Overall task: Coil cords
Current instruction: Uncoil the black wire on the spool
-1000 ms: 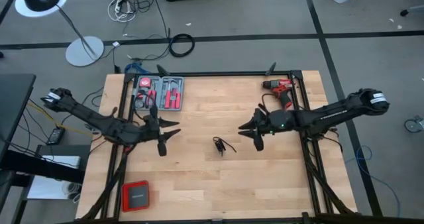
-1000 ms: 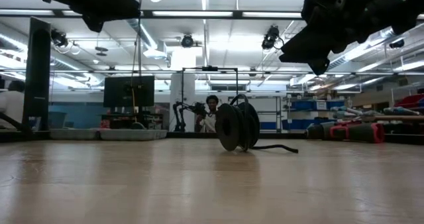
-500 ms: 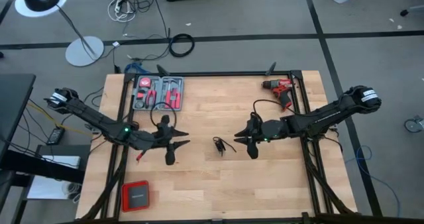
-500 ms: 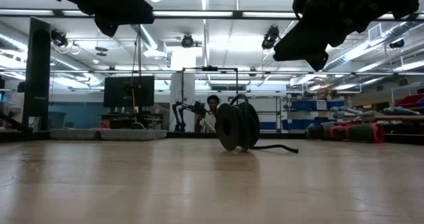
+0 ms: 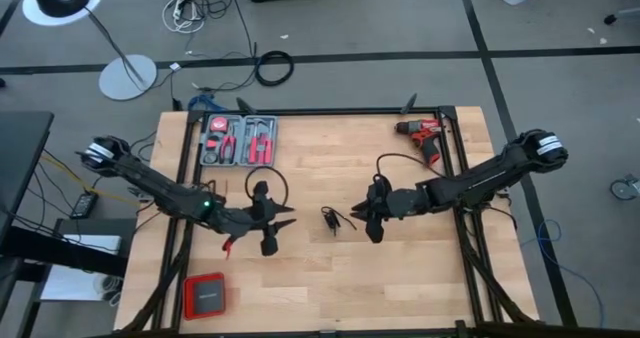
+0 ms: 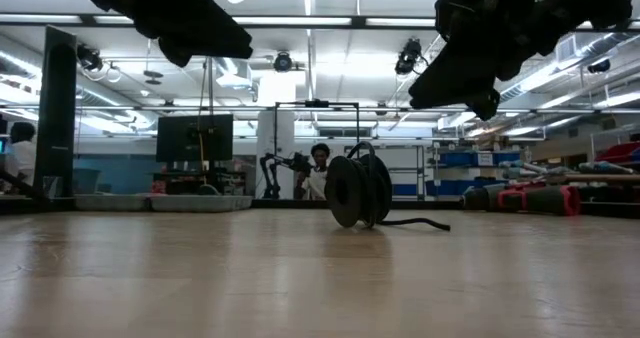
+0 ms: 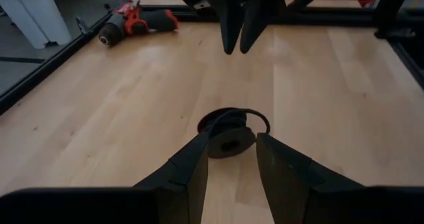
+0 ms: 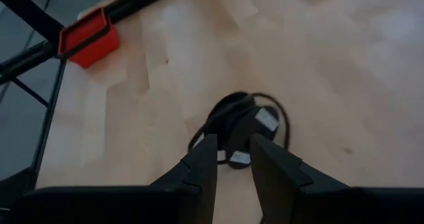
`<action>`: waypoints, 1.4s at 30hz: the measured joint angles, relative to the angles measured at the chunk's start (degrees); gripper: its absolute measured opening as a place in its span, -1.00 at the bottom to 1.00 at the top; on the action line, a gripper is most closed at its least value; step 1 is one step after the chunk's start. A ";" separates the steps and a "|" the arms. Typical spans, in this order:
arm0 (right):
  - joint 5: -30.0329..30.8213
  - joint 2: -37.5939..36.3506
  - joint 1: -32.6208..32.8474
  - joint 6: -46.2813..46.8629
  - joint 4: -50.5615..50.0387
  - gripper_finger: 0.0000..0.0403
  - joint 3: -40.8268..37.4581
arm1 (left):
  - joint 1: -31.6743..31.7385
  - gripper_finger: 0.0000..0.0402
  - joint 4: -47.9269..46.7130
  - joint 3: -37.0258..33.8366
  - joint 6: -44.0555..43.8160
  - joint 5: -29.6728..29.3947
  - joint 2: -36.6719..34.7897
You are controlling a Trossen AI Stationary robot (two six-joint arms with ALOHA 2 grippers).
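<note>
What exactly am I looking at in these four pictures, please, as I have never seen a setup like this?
This is a robot with two dark arms working at a wooden table; each arm ends in a two-finger gripper. One picture looks straight down from above, one looks level across the tabletop into the room behind, and two come from cameras on the arms' wrists.

From above, the left gripper and the right gripper point at each other from either side of a small black cord bundled in the middle of the table. Both grippers are open and hold nothing.

Also on the table: a red drill at a far corner, a tray of red-handled tools, and a red box near the front edge.
</note>
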 joint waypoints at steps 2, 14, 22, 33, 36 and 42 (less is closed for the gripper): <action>-0.04 2.09 0.36 0.15 0.98 -0.55 0.13 | 0.05 -0.35 -0.13 0.84 1.40 0.02 1.67; 2.44 13.23 1.18 -0.51 -7.35 -0.56 9.99 | 3.72 -0.35 -2.99 5.59 -2.02 4.56 7.74; 8.37 16.33 3.71 0.54 -16.00 -0.56 17.79 | 5.05 -0.35 -4.37 5.85 -4.09 4.80 7.95; 8.77 21.73 3.84 4.91 -16.05 -0.56 18.82 | 5.60 -0.35 -4.21 5.83 -6.63 5.86 7.95; 9.22 22.65 3.86 5.46 -16.06 -0.56 18.78 | 5.53 -0.35 -4.57 5.83 -6.69 6.85 7.95; 10.21 22.64 3.84 5.34 -15.80 -0.56 18.75 | 5.49 -0.35 -5.93 5.83 -7.94 7.49 7.95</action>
